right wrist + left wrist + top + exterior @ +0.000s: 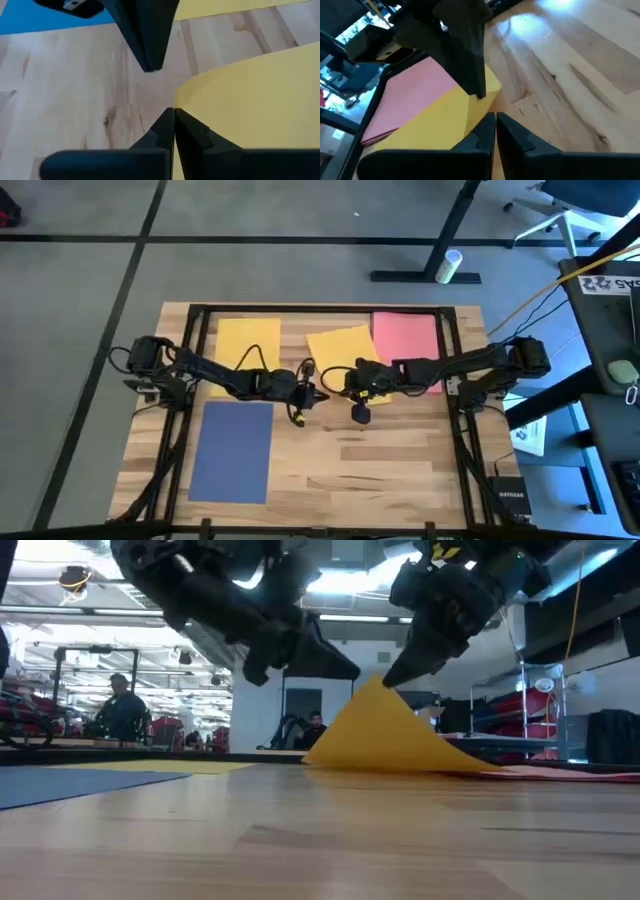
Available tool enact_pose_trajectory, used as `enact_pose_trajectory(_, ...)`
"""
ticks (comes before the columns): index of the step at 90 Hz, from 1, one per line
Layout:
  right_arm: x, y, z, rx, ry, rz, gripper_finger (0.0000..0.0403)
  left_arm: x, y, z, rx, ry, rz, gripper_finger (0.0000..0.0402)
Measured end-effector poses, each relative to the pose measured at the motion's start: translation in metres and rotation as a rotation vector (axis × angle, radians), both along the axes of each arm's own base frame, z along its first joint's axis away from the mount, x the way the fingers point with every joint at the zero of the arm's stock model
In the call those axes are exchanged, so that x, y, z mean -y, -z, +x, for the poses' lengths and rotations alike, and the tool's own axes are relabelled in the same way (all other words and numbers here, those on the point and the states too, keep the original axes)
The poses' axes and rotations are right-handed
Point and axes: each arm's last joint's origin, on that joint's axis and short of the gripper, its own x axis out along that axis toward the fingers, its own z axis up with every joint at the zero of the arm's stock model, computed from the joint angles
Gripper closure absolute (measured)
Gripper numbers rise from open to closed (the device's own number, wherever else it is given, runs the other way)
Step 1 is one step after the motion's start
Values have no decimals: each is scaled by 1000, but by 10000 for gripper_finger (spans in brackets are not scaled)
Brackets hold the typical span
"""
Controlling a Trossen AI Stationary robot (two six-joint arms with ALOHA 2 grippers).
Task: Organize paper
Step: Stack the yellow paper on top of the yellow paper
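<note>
A yellow-orange sheet of paper [340,348] lies at the table's far middle with one near corner raised. My right gripper [351,386] [173,114] is shut on that corner. My left gripper [317,394] [496,119] hovers shut just to the left of it, above bare wood, and touches nothing. A second yellow sheet [248,340] lies flat at the far left. A pink sheet [406,335] lies flat at the far right, and a navy blue sheet [232,450] at the near left. My right gripper pinches the yellow-orange sheet's near corner [186,98] between its two fingers, coming slantwise from above and from the table's right. That corner [382,686] is lifted into a peak. The sheet slopes down from it, and its far part [440,758] rests on the table.
Black frame rails [200,330] run along the table's left, right and far sides. Bare wood [370,470] fills the near right. A white printed sheet [530,436] lies off the table to the right. People [120,710] are in the room beyond the far edge.
</note>
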Motion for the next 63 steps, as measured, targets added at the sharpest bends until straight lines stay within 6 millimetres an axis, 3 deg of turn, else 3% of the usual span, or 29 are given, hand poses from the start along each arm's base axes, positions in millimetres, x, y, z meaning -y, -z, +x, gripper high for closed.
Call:
enact_pose_trajectory(11,0,0,0,-2,-1,-1,403,0,-1,1,-31,0,3,392)
enact_pose_trajectory(37,0,0,0,-3,-2,-2,403,-3,-1,2,-37,-3,36,322)
enact_pose_trajectory(63,0,0,0,-2,-2,-2,403,-19,-2,3,-38,-29,22,313)
